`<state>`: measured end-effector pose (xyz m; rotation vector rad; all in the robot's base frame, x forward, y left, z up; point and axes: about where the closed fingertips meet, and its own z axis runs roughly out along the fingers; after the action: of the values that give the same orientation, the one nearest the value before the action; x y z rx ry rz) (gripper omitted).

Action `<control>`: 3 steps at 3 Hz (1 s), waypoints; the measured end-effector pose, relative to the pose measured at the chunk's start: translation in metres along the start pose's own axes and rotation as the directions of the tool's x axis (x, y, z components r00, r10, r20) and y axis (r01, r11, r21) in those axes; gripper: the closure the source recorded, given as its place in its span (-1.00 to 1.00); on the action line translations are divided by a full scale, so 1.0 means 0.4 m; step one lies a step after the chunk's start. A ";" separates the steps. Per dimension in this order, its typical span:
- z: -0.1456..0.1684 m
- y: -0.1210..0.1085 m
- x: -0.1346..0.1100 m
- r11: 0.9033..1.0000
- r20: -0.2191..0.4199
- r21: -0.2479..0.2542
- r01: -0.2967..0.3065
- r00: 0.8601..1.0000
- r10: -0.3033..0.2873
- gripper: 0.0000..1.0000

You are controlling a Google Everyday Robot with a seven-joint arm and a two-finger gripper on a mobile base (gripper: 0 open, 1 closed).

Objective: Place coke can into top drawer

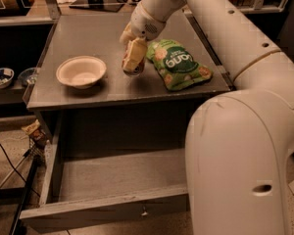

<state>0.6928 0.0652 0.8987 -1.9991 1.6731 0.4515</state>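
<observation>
The coke can (129,67), reddish with a silver end, is held just above the grey tabletop (88,33) between the bowl and the snack bag. It is mostly hidden by my gripper (134,57), which comes down from above with its pale fingers (135,52) closed around the can. The top drawer (103,212) stands pulled out below the tabletop. Its small metal knob (144,211) shows on the front panel, and nothing shows inside it.
A white bowl (82,71) sits left of the can. A green snack bag (179,62) lies right of it. My arm's bulky white body (235,165) covers the drawer's right part. Small bowls (0,77) sit on a low shelf at far left.
</observation>
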 end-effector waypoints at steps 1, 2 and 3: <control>-0.050 0.034 -0.014 1.000 0.033 0.012 -0.014 0.999 0.013 1.00; -0.050 0.035 -0.014 1.000 0.033 0.012 -0.014 0.999 0.013 1.00; -0.065 0.099 -0.022 0.999 0.076 -0.005 -0.048 0.996 0.048 1.00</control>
<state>0.6507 0.0526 0.9188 -1.9226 1.6775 0.5406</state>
